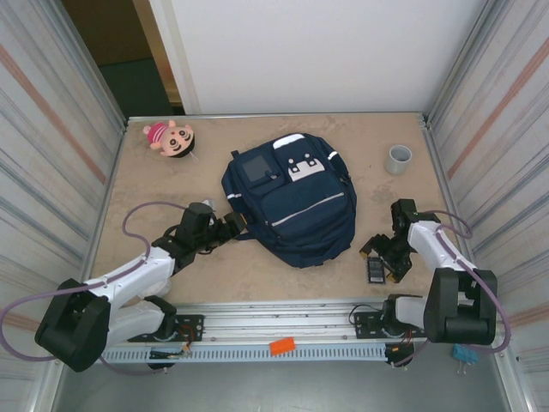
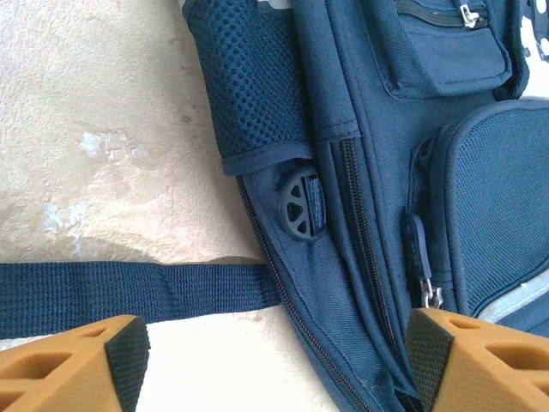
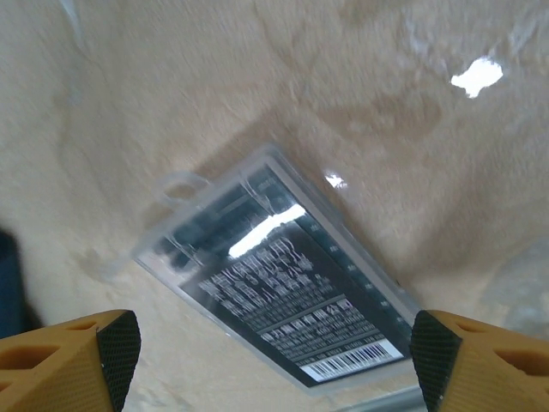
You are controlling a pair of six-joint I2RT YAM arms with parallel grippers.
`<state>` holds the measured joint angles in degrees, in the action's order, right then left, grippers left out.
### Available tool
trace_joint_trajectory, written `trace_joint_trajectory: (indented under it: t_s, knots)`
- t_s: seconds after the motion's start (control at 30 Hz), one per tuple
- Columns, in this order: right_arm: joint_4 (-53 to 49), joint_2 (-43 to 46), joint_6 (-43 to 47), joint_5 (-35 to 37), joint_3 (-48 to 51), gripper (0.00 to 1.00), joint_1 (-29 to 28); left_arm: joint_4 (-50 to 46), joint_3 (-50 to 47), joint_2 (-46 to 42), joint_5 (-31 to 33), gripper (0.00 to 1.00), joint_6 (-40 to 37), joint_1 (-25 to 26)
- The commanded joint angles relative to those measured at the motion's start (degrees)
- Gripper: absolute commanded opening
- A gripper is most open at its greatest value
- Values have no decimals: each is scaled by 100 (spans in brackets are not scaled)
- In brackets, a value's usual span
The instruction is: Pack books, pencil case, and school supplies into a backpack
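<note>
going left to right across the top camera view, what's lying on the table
pink plush doll → navy backpack → small dark packaged device → grey cup

The backpack (image 2: 369,112) is showing matt woven cloth and an open-mesh side pocket (image 2: 253,77) — its buckle (image 2: 300,202) is looking like matt black plastic. The flat dark device (image 3: 283,300) is glinting inside glossy clear plastic on the smooth, shiny table (image 3: 214,77).
</note>
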<state>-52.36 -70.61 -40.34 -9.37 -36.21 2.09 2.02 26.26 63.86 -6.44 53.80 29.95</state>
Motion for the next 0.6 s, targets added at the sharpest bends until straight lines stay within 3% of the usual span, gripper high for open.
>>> trace_joint_trajectory:
  t_s: [0.0, 0.17, 0.57]
  knots:
    - [-314, -276, -171, 338, -124, 83, -240, 49, -68, -89, -42, 81, -152, -51]
    - [-305, -672, -258, 573, -226, 80, -697, 45, -103, -81, -33, 80, -157, -51]
    - [-563, -1432, -178, 984, -730, 74, -935, 97, 19, 131, -112, 80, -186, -52]
